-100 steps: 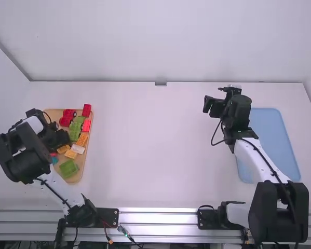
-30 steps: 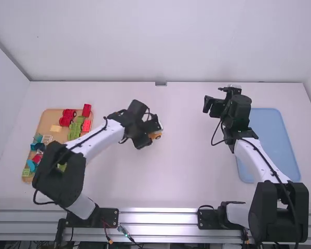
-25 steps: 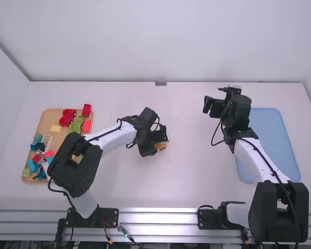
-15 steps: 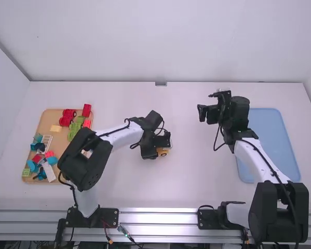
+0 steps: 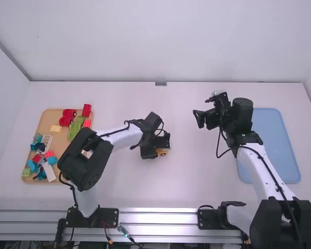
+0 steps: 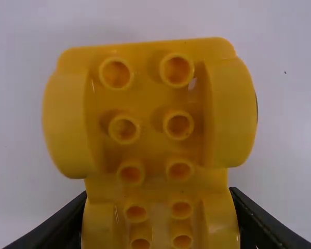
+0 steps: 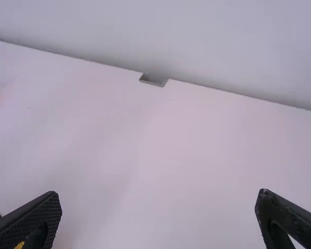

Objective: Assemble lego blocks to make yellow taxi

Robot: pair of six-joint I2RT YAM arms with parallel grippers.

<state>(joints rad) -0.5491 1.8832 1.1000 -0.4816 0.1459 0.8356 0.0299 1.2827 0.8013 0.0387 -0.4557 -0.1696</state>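
Observation:
Near the table's middle, my left gripper (image 5: 165,145) is shut on a yellow taxi base (image 5: 162,152), mostly hidden beneath the hand. In the left wrist view the yellow base (image 6: 151,109), with rounded wheel arches and several studs, sits between the fingertips of my left gripper (image 6: 159,223). My right gripper (image 5: 199,118) stands right of the middle, away from the base; in the right wrist view the fingers of my right gripper (image 7: 158,205) are wide apart with nothing between them.
A wooden tray (image 5: 39,132) at the left holds red, green, blue, white and yellow blocks. A blue tray (image 5: 274,135) lies at the right beside the right arm. A small grey bracket (image 5: 161,83) is at the table's back edge.
My left gripper came from the wooden tray to the table's middle with the yellow base, and has lately stayed nearly still. My right gripper has shifted slightly to the left.

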